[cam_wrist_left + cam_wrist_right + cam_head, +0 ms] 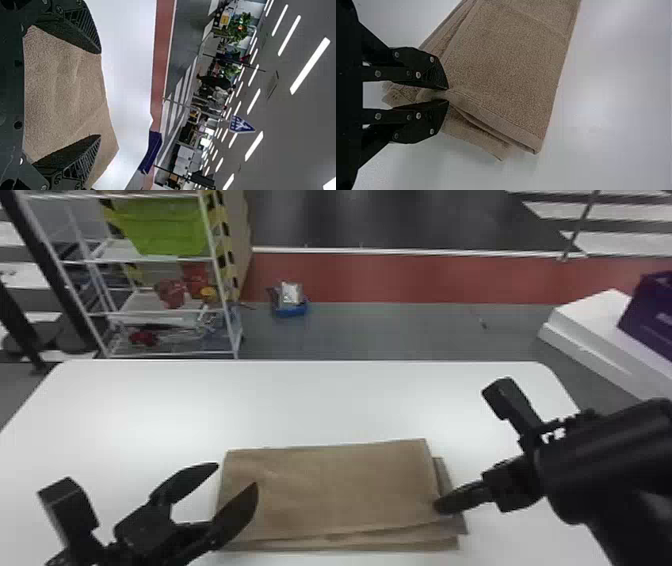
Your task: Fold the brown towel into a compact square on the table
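Surface (310, 405) has room up top; brown towel (330, 490) is folded kinda uneven, lower center. Right fingers (462, 498) pinch it, left fingers (239, 510) spread.

Plain brown towel (330, 490), white table (320, 405), black fingers (427, 116), lime-green bin (162, 227), yellow-and-black striped edging (225, 235).

All-black build, round metal screws (418, 75)

Black throughout. Lower left of head view: left gripper (237, 475) with flat, pointed fingers (235, 510), plus boxy block (67, 510). Right edge: smooth cylindrical arm (620, 450) behind right gripper (438, 505). In left wrist view, ribbed finger faces (81, 160).
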`<state>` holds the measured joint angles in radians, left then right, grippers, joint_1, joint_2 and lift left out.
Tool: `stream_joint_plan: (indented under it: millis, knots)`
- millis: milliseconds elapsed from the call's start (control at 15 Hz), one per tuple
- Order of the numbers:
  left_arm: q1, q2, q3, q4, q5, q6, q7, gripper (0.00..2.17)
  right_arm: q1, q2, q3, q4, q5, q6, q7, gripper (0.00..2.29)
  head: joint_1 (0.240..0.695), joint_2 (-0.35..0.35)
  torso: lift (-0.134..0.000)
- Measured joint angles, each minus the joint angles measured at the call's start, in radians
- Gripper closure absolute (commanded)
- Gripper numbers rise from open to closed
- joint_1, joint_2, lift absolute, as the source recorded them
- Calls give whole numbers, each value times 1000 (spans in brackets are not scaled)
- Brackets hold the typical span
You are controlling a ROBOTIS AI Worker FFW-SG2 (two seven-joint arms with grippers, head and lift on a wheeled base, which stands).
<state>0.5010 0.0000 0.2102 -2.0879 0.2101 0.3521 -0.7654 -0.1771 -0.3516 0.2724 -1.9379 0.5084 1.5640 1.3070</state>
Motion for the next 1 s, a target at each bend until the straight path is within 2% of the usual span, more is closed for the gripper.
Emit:
stream_joint_plan:
  millis: [200,267,333,667,1000]
  knots:
    - [-1,0,0,1,0,0,0,144,0,0,1,14,1,0,0,974,695,-27,-124]
    - [-1,0,0,2,0,0,0,144,2,1,1,15,0,0,0,1096,695,-27,-124]
    - [-1,0,0,2,0,0,0,144,3,2,0,16,-2,0,0,1109,695,-27,-124]
    - [-2,0,-2,5,0,0,0,144,10,26,-44,12,-28,0,-6,1109,695,-22,-124]
    - [-3,0,-2,5,-1,0,0,144,20,28,-50,-52,-46,0,-2,1109,695,-5,-124]
